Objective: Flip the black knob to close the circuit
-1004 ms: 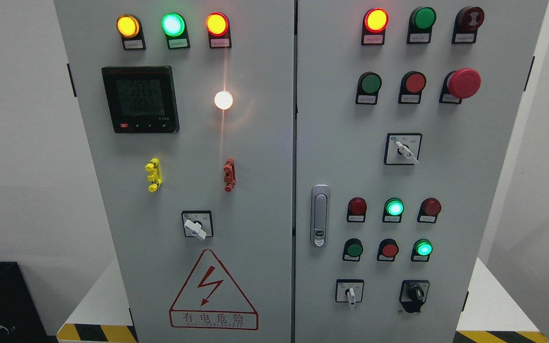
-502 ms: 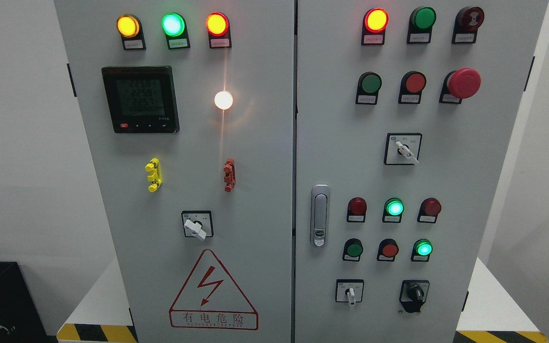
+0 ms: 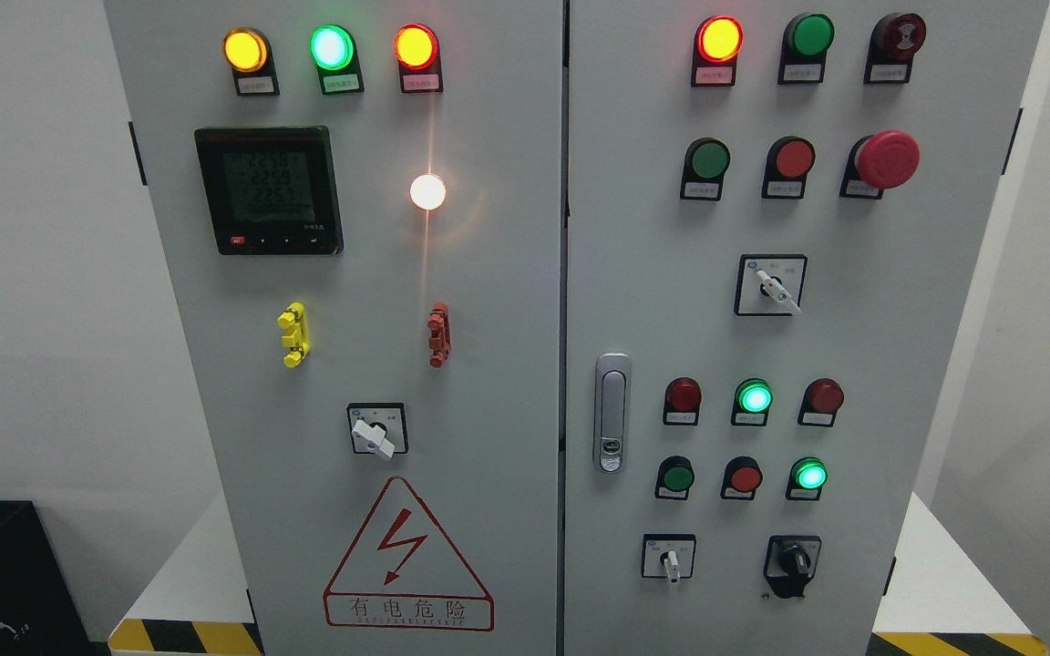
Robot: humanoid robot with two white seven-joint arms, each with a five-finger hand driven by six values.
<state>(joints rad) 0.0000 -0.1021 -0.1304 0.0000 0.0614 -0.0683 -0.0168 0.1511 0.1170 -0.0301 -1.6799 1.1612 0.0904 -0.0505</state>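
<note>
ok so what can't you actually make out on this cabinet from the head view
- Black knob: which setting it points to, too small.
- Labels under the indicator lamps: print too small.
- Meter display: digits dim and blurred.
- Both hands: out of frame.

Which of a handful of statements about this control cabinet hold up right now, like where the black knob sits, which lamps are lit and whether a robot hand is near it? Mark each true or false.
1. The black knob sits at the lower right of the right door. True.
2. A robot hand is gripping the black knob. False: no hand or arm is in view, and the knob is untouched.
3. The green lamp at the top of the left door is lit. True.
4. The red mushroom button is on the left door. False: it is on the right door, upper right.
5. The warning triangle is below the white-handled selector switch on the left door. True.
</note>
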